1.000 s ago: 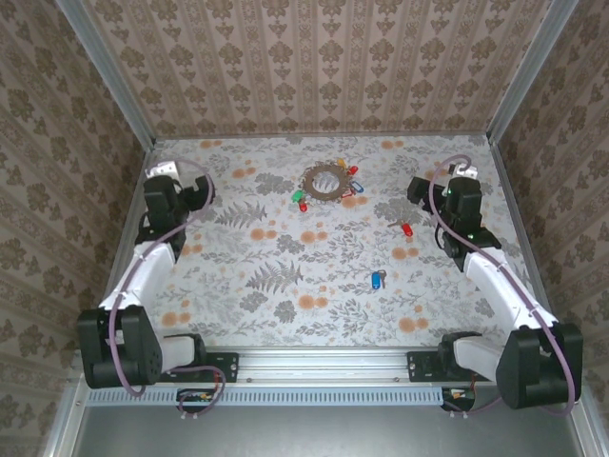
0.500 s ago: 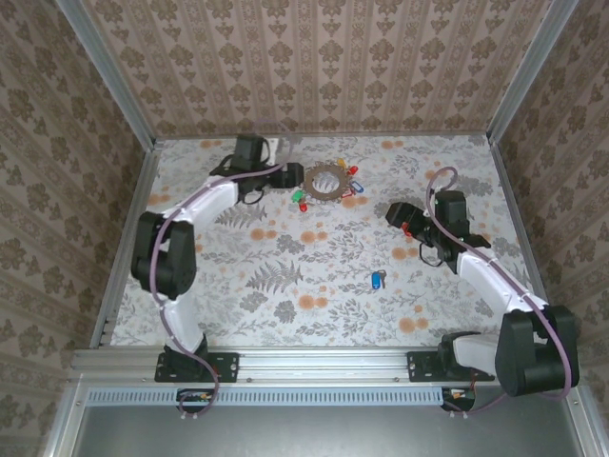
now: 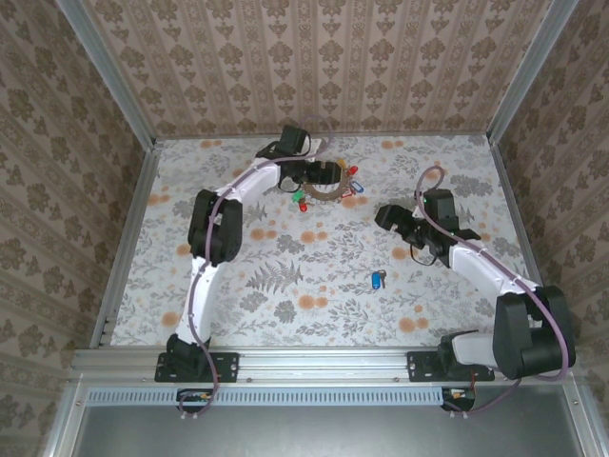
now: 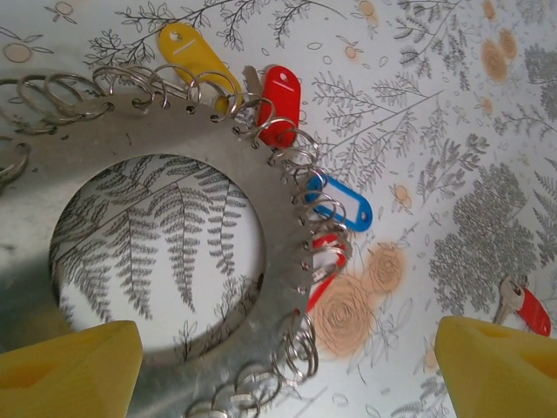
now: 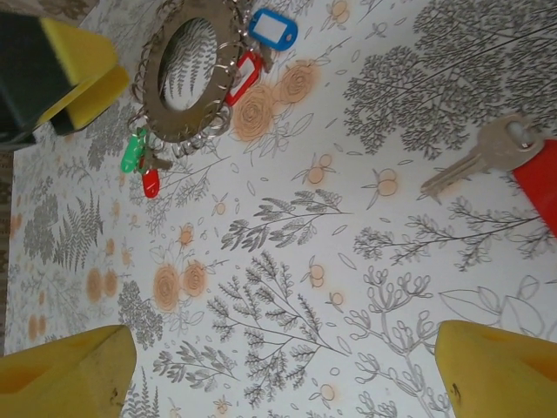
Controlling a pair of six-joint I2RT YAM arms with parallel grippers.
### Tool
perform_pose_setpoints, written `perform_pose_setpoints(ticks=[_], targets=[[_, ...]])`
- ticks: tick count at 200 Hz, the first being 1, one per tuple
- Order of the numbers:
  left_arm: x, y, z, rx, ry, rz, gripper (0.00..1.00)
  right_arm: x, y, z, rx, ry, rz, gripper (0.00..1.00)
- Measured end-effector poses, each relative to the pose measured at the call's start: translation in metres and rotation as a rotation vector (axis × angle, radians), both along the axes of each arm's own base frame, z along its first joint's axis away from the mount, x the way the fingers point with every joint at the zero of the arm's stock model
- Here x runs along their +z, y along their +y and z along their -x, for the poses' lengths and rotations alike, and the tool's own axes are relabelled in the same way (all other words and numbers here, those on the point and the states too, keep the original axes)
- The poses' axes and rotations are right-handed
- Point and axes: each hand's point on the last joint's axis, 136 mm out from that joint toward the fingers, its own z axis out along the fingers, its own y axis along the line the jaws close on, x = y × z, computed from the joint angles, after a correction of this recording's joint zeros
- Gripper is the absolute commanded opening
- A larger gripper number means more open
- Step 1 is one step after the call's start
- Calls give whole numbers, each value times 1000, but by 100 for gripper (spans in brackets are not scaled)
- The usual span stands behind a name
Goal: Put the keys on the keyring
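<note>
my left gripper (image 4: 280, 370) hovered over the keyring (image 4: 130, 135) at the far middle of the floral tabletop (image 3: 314, 333), jaws spread, holding nothing. my right gripper (image 5: 278, 374), likewise spread and empty, hung near the red-tagged key (image 5: 474, 161), right of the ring; the blue-tagged key (image 3: 378, 280) lay nearer. i judged i should straddle the key's shank squarely, descend, then pinch gently so it wouldn't skid.

Red-tagged key (image 5: 487, 153) at right edge; keyring (image 5: 174, 124) upper left; right gripper (image 5: 278, 374), fingers wide apart
</note>
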Motion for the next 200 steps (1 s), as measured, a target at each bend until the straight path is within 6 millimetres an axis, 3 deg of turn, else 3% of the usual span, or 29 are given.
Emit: perform_pose_setpoints(ticks=[56, 131, 166, 200], targets=[[-23, -14, -16, 16, 64, 21, 87, -11, 21, -1, 38, 41, -14, 92], [-34, -11, -7, 21, 107, 16, 86, -2, 33, -4, 60, 25, -23, 93], [-35, -6, 15, 8, 136, 5, 84, -3, 34, -3, 62, 30, -16, 93], [-38, 0, 51, -12, 175, -19, 82, -1, 38, 4, 70, 35, -2, 92]])
